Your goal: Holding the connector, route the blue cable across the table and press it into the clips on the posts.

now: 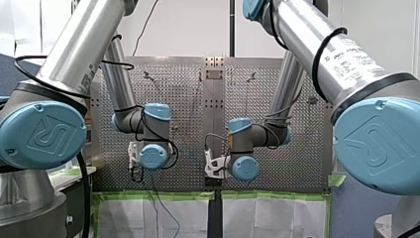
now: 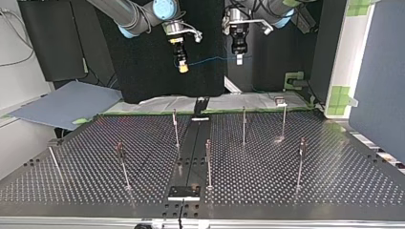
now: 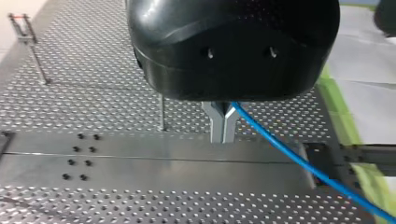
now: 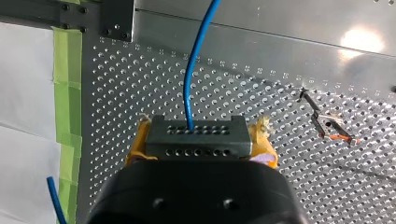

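- The bench (image 2: 286, 191) is a wide perforated plate with a smooth strip (image 2: 191, 152) running down its middle
- My two arms come in over the bench's far side in the top view, and both tools hang in the air well above the plate
- My right tool (image 2: 183, 67) is at the top view's left; its yellow pads (image 4: 264, 144) are closed on the two ends of the connector
- My left tool (image 3: 223, 126) is at the top view's right; its metal fingers are drawn narrow and pinch the blue cable where it passes between them
- Thin upright posts (image 2: 244, 125) stand scattered over the plate, well apart from one another and from both tools
- Green tape (image 4: 67, 84) edges the plate beside the right tool
- The connector (image 4: 196, 136) is a dark block with rows of small holes, held level across the right tool's tip
- The blue cable (image 3: 289, 154) leaves the connector's middle, spans the gap between the two tools (image 2: 210, 59) and trails away from the left tool's fingers over the strip; it touches no post
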Motion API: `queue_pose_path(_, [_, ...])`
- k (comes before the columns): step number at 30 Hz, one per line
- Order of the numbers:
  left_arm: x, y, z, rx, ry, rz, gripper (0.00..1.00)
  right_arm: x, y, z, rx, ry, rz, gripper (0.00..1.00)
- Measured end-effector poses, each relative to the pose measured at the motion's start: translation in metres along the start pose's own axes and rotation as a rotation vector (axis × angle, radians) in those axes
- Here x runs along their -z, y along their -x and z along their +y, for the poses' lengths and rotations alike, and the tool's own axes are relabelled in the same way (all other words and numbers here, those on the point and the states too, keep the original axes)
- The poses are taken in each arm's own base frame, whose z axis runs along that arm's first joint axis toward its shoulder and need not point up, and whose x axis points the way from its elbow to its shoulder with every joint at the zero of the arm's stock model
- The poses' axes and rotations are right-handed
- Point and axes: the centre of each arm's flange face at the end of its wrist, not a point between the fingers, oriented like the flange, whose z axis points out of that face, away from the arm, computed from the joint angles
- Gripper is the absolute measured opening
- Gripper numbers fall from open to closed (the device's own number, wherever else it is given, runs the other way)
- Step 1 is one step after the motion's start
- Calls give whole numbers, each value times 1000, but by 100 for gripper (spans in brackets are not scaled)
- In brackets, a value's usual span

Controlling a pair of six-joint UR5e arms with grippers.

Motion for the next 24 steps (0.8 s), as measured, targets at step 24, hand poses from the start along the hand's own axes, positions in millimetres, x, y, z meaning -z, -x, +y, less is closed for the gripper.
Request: queue_pose_path(24, [2, 9, -2, 2, -7, 31, 0, -11, -28, -1, -6, 31, 32, 0])
